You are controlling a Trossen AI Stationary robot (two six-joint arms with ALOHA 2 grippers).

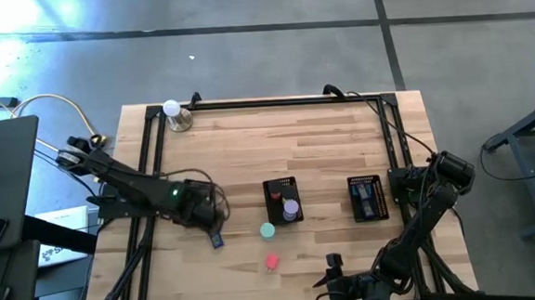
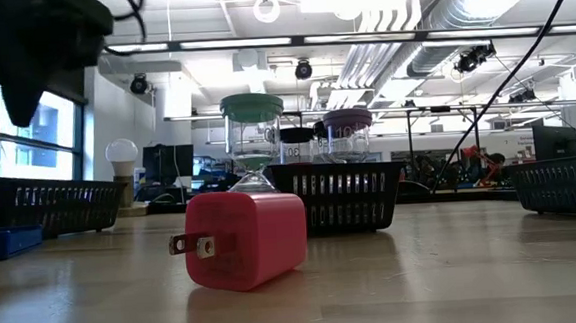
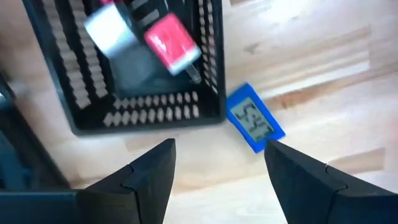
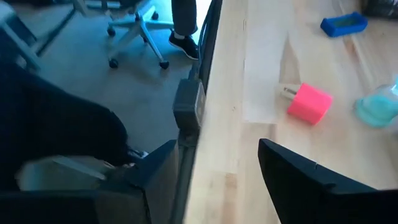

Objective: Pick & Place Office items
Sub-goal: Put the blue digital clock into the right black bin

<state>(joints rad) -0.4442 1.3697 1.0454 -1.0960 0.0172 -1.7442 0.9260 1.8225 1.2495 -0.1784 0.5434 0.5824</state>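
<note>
My left gripper (image 3: 217, 180) is open and hovers above the table beside a black mesh tray (image 3: 87, 124), touching nothing. That tray holds a red block (image 3: 171, 42) and a grey piece (image 3: 111, 30). A dark blue rectangle (image 3: 254, 124) (image 1: 217, 239) lies flat on the wood just outside the tray's corner. A pink block (image 1: 272, 260) (image 2: 243, 239) and a teal-capped sand timer rest on the table's middle. A purple-capped sand timer stands in the middle tray (image 1: 272, 185). My right gripper (image 4: 217, 177) (image 1: 336, 276) is open at the table's near edge.
A third mesh tray (image 1: 354, 184) with blue pieces sits toward the right. A white ball on a metal base (image 1: 174, 112) stands at the far left corner. Black frame rails (image 1: 264, 101) border the table. The right wrist view shows the floor, a chair base (image 4: 134, 37) and a person's shoe (image 4: 183, 43).
</note>
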